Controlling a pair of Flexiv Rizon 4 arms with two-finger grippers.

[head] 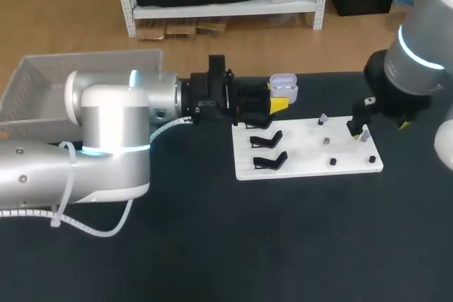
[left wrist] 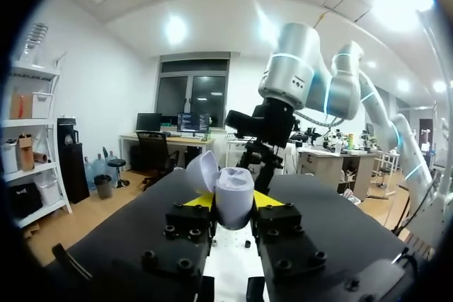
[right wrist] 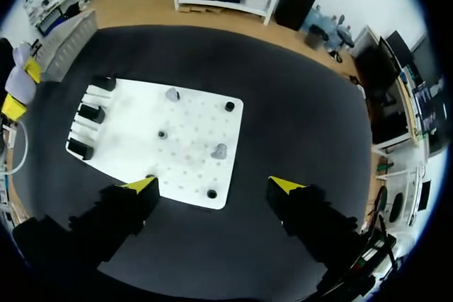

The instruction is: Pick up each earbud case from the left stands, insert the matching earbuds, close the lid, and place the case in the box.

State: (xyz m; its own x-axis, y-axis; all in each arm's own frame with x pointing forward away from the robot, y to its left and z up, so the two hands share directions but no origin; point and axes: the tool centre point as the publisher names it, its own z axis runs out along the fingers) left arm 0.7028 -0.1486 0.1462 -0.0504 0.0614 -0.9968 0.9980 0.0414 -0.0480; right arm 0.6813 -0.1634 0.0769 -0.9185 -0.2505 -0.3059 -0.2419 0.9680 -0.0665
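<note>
My left gripper (head: 278,102) is shut on a lavender earbud case (head: 284,88) with its lid open, held above the far left corner of the white board (head: 304,166). In the left wrist view the case (left wrist: 234,194) stands upright between the yellow tips, its lid (left wrist: 202,171) tipped back. My right gripper (right wrist: 214,186) hangs open over the board's (right wrist: 134,114) right end, nothing between its fingers. Two grey earbuds (right wrist: 172,94) (right wrist: 219,151) sit on the board. In the head view they show as one earbud (head: 323,118) at the far edge and another (head: 365,133) beside my right gripper (head: 359,129).
Black stands (head: 267,138) (head: 270,161) line the board's left side, with no cases on them. Small black pegs (head: 327,141) (head: 333,162) (head: 372,159) dot its right half. A grey basket (head: 71,79) sits at the table's far left.
</note>
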